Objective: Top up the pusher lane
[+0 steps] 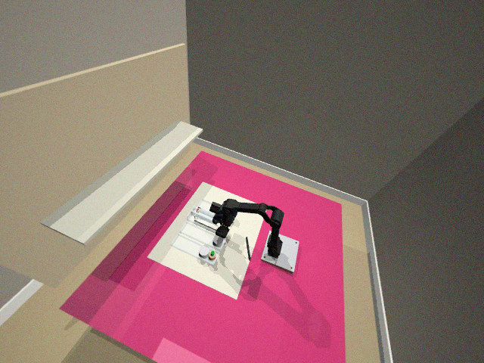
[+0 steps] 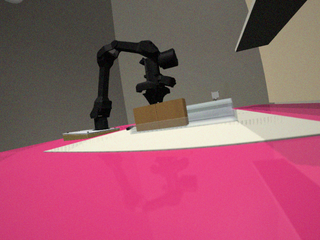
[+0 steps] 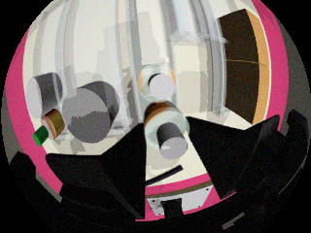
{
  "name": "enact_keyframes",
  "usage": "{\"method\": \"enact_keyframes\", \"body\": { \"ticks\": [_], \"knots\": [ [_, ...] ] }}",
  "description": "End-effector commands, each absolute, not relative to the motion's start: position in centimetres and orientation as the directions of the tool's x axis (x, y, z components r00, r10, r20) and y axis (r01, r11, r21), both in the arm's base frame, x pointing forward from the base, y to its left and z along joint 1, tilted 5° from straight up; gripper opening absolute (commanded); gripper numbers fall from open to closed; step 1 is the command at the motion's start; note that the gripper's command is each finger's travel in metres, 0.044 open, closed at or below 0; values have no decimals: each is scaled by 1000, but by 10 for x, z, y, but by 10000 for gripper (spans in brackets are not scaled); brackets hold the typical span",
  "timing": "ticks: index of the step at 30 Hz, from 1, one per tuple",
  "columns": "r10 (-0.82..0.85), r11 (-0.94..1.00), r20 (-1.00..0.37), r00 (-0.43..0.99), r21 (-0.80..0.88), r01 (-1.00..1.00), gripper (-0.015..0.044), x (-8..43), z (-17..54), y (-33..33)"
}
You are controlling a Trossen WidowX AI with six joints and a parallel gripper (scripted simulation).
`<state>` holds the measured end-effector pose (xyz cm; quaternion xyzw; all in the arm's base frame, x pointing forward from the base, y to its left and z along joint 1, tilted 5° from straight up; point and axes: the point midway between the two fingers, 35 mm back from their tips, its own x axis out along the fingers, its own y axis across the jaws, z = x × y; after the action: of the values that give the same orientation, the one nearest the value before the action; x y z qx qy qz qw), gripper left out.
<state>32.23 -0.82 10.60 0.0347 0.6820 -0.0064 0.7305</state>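
Observation:
My gripper (image 2: 155,102) (image 3: 164,124) points down and is shut on a jar with a clear and orange-brown body and a grey top (image 3: 173,147). The held jar looks upright at the front end of the clear-walled lane. A matching jar (image 3: 157,83) stands directly behind it in the lane. The two look very close; whether they touch is unclear. How high the held jar's base is above the lane floor, and the low front stop, cannot be made out. A small pale square tag (image 2: 215,95) shows above the lanes; the pusher plate is not clearly visible.
A wide grey cylinder (image 3: 92,114), another grey cylinder (image 3: 44,94) and a small green-topped jar (image 1: 212,255) (image 3: 53,123) stand to one side. Brown boxes (image 2: 160,114) (image 3: 243,63) stand on the other side. A thin black bar (image 1: 248,248) (image 3: 165,176) lies near the arm base.

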Motion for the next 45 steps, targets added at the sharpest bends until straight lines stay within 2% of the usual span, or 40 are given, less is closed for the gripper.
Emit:
{"method": "enact_keyframes", "body": {
  "ticks": [1,45],
  "knots": [
    [40,998,-994,104,45,51,0,331,111,-8],
    [40,998,-994,105,45,51,0,336,112,-8]
  ]
}}
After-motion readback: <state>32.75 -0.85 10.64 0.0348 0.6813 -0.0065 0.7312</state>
